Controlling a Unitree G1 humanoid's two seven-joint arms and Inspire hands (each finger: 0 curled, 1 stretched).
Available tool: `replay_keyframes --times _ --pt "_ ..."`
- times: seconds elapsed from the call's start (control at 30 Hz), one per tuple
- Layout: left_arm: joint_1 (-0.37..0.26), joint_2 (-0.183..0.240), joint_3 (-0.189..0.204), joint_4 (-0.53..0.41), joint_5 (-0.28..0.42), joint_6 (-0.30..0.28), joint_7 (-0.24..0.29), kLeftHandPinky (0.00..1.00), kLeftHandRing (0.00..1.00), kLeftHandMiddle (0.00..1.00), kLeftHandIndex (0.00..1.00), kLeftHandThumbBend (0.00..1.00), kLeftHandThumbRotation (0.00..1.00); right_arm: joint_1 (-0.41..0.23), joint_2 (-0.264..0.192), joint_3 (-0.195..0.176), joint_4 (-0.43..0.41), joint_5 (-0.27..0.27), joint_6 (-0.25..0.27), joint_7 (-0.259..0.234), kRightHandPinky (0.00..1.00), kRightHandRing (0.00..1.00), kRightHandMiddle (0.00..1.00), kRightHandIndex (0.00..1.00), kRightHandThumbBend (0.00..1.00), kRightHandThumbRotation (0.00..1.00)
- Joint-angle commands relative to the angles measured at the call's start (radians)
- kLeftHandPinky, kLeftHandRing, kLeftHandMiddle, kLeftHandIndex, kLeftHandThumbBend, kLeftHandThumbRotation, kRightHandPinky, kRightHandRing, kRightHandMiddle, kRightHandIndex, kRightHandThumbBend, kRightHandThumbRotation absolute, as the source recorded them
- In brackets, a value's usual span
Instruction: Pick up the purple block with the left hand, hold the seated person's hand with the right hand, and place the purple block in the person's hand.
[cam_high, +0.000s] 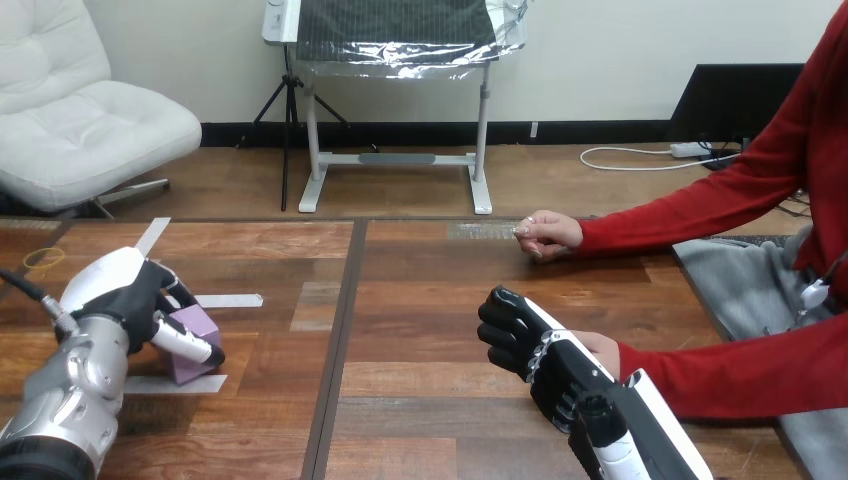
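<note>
- Left robot hand (135, 300) is seen at the near left of the tabletop (430, 290), closed around the purple block (197, 325), which is pinched between thumb and fingers.
- Whether the purple block is raised off the tabletop cannot be told; pale tape strips (228, 300) are laid just beside it.
- Right robot hand (530, 350) is held above the tabletop at the near right; the person's nearer hand (603, 347) is behind its wrist, and whether that hand is gripped cannot be told.
- The person's farther hand (548, 235) is rested on the tabletop, well apart.
</note>
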Motion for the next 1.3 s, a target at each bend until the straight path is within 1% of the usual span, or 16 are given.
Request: replay_keyframes --times 0.0,0.07,0.23,0.43,0.53,0.57,0.63,0.67,0.73,0.77,0.83,0.87,0.93,1.07,1.13,1.27 --pt "-0.040 0.004 0.005 -0.064 -0.002 0.004 0.032 0.39 0.47 0.52 0.49 0.71 0.00 -0.077 0.008 -0.023 -0.008 -0.002 -0.015 -0.011 0.92 0.92 0.92 0.93 0.73 1.00" --pt "-0.039 0.003 0.006 -0.064 -0.003 0.000 0.038 0.38 0.46 0.52 0.49 0.71 0.00 -0.083 0.008 -0.030 -0.003 -0.007 -0.017 -0.015 0.91 0.91 0.92 0.93 0.73 1.00" --pt "-0.036 0.002 0.008 -0.070 -0.008 -0.007 0.043 0.39 0.46 0.52 0.49 0.71 0.00 -0.100 0.006 -0.045 0.008 -0.015 -0.015 -0.022 0.91 0.91 0.92 0.93 0.74 1.00" --pt "-0.027 0.003 0.008 -0.106 -0.010 0.000 0.037 0.39 0.46 0.52 0.49 0.71 0.00 -0.149 -0.004 -0.077 0.048 -0.020 -0.016 -0.029 0.90 0.91 0.91 0.92 0.75 1.00" --pt "-0.025 0.002 0.012 -0.114 -0.015 -0.002 0.036 0.39 0.46 0.51 0.49 0.71 0.00 -0.180 -0.011 -0.102 0.073 -0.039 -0.022 -0.040 0.90 0.90 0.91 0.92 0.75 1.00" --pt "-0.024 0.002 0.011 -0.118 -0.015 -0.001 0.035 0.38 0.46 0.51 0.49 0.71 0.00 -0.198 -0.015 -0.115 0.084 -0.044 -0.019 -0.047 0.90 0.90 0.91 0.92 0.75 1.00" --pt "-0.024 0.001 0.010 -0.121 -0.015 0.001 0.034 0.38 0.46 0.51 0.49 0.72 0.00 -0.218 -0.019 -0.128 0.098 -0.049 -0.017 -0.054 0.89 0.90 0.91 0.91 0.76 1.00" --pt "-0.022 0.001 0.009 -0.126 -0.015 -0.001 0.033 0.38 0.46 0.51 0.49 0.72 0.00 -0.236 -0.021 -0.142 0.106 -0.062 -0.010 -0.070 0.89 0.89 0.91 0.91 0.76 1.00" --pt "-0.020 0.001 0.008 -0.130 -0.015 -0.004 0.032 0.38 0.46 0.51 0.49 0.72 0.00 -0.255 -0.022 -0.158 0.116 -0.078 -0.003 -0.088 0.89 0.89 0.90 0.90 0.77 1.00" --pt "-0.018 0.000 0.010 -0.136 -0.018 -0.004 0.031 0.38 0.45 0.51 0.49 0.72 0.00 -0.277 -0.025 -0.174 0.131 -0.088 -0.004 -0.103 0.89 0.89 0.90 0.90 0.77 1.00" --pt "-0.016 -0.002 0.012 -0.142 -0.021 -0.004 0.029 0.38 0.45 0.51 0.49 0.72 0.00 -0.301 -0.028 -0.190 0.151 -0.098 -0.009 -0.117 0.88 0.88 0.89 0.89 0.78 1.00" --pt "-0.012 -0.003 0.014 -0.150 -0.025 -0.004 0.028 0.38 0.45 0.51 0.49 0.72 0.00 -0.324 -0.038 -0.206 0.170 -0.105 -0.010 -0.126 0.88 0.87 0.89 0.89 0.78 1.00" --pt "-0.008 -0.005 0.015 -0.159 -0.028 -0.004 0.028 0.37 0.44 0.50 0.48 0.72 0.00 -0.350 -0.049 -0.222 0.193 -0.113 -0.013 -0.134 0.87 0.87 0.88 0.89 0.78 1.00" --pt "-0.001 -0.009 0.017 -0.174 -0.039 -0.008 0.031 0.37 0.43 0.49 0.48 0.72 0.00 -0.416 -0.096 -0.264 0.252 -0.125 -0.013 -0.143 0.86 0.87 0.88 0.88 0.78 1.00" --pt "0.005 -0.010 0.019 -0.185 -0.043 -0.008 0.032 0.36 0.43 0.49 0.48 0.72 0.00 -0.441 -0.111 -0.277 0.280 -0.125 -0.022 -0.144 0.85 0.87 0.88 0.88 0.77 1.00" --pt "0.016 -0.012 0.020 -0.218 -0.047 0.003 0.025 0.37 0.43 0.49 0.48 0.72 0.00 -0.510 -0.155 -0.309 0.363 -0.168 -0.064 -0.176 0.84 0.86 0.87 0.88 0.73 1.00"
